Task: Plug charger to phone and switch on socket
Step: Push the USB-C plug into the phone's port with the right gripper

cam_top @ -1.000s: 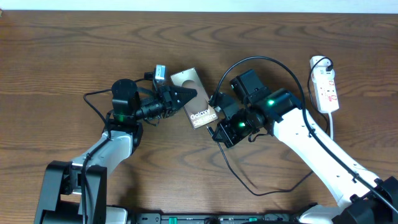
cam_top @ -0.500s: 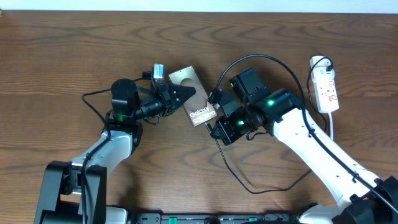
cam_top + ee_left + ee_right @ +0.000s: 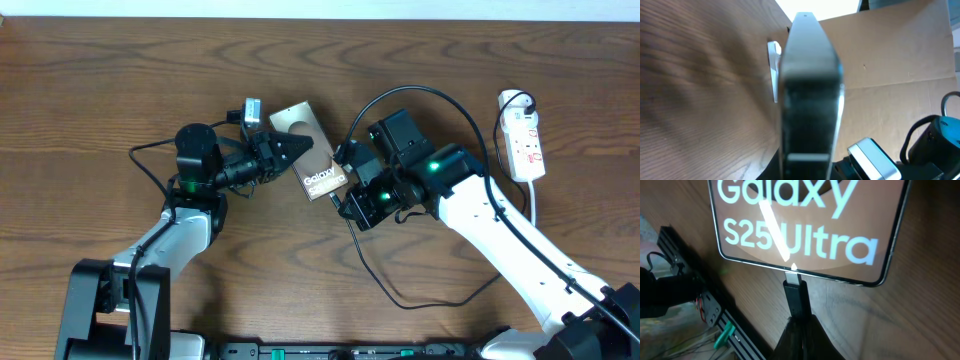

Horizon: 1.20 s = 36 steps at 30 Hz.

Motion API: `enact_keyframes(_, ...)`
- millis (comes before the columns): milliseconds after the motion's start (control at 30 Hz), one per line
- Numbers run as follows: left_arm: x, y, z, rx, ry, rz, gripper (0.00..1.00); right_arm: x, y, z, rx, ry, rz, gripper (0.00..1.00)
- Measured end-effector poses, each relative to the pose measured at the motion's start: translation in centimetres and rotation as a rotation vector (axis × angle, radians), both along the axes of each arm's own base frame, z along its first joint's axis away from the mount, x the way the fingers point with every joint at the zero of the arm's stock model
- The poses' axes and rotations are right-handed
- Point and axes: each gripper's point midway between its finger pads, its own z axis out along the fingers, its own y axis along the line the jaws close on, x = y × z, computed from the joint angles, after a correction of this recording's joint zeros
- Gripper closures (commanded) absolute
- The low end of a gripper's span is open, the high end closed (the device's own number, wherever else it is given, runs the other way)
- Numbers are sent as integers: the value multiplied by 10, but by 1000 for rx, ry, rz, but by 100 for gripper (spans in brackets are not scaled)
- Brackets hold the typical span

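The phone [image 3: 309, 160] is held above the table between both arms, with "Galaxy" lettering and a pale oval on its face. My left gripper [image 3: 292, 150] is shut on the phone's left side; in the left wrist view the phone's dark edge [image 3: 810, 90] fills the middle. My right gripper [image 3: 347, 190] is shut on the charger's plug tip [image 3: 796, 292], whose metal end touches the phone's bottom edge [image 3: 805, 272]. The black charger cable [image 3: 440, 98] passes under the right arm to its plug [image 3: 523, 101] on the white socket strip [image 3: 526, 142] at the far right.
The cable also loops on the table near the front [image 3: 430, 300]. The strip's white cord [image 3: 534, 205] runs down the right side. Cardboard [image 3: 890, 55] stands behind the table in the left wrist view. A rail [image 3: 715, 317] shows at the table's front edge.
The phone and my left gripper have shifted slightly up and left. My right gripper has followed with the plug tip toward the phone's bottom edge.
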Motion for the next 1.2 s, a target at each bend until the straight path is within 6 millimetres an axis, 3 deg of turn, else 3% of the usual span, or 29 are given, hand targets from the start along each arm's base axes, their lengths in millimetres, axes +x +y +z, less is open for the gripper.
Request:
enact_keyframes(533,-2,-1,0,0,-2,-10,92,-3,2,0,-3,2,9,99)
enact_keyframes(1200,5,3,1,17,-42,21,92,10,10,2,37,-47,-11,99)
